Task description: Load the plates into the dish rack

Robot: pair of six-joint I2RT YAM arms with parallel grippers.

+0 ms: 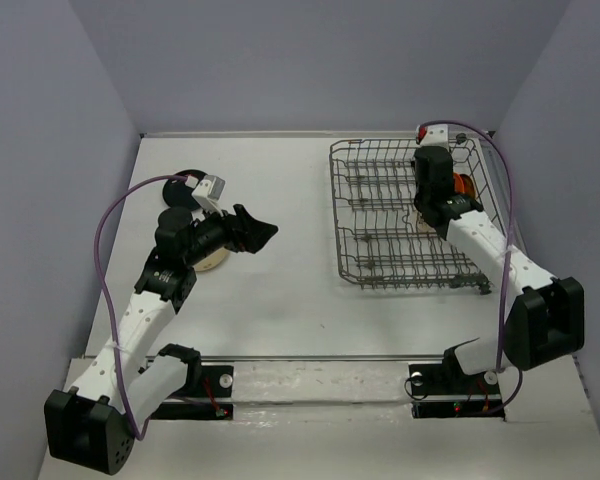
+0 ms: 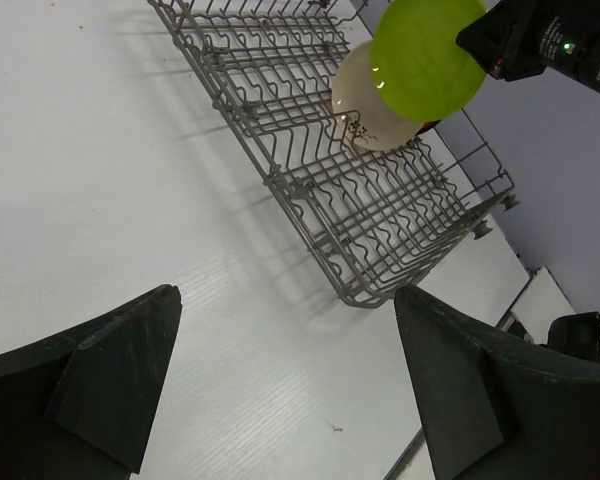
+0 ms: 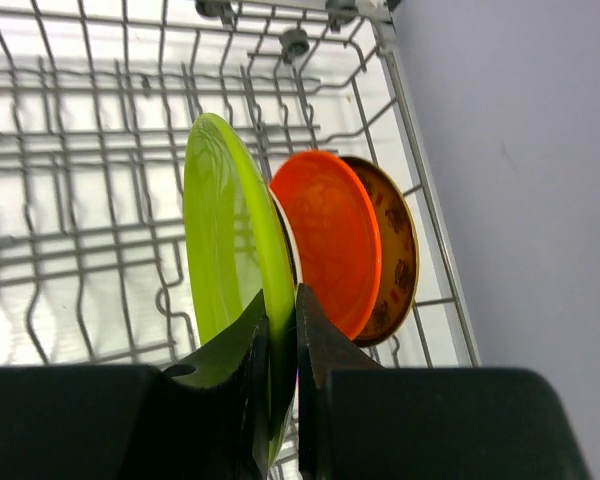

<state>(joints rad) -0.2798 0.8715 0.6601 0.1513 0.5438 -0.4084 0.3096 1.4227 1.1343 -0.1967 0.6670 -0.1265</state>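
1. I am in the middle of loading the green plate (image 3: 220,230) into the rack (image 1: 338,215). The right jaws pinch its rim and hold it upright on edge, over the right side of the rack.
2. Three plates already stand on edge there. The cream plate (image 2: 365,110) is just beside the green one, then comes the orange plate (image 3: 330,240), then the brown plate (image 3: 400,250) nearest the rack's right wall.
3. The left jaws are spread wide and hold nothing. They hover over the bench (image 1: 280,300), well apart from the rack.
4. A beige plate (image 1: 212,263) lies flat under the left arm, with a black plate (image 1: 183,190) beyond it. Both are not yet loaded.
5. I judge the next move is to lower the green plate straight down between the tines without knocking the cream plate, and then let go.
6. I cannot tell whether the green plate's lower rim touches the wires yet.
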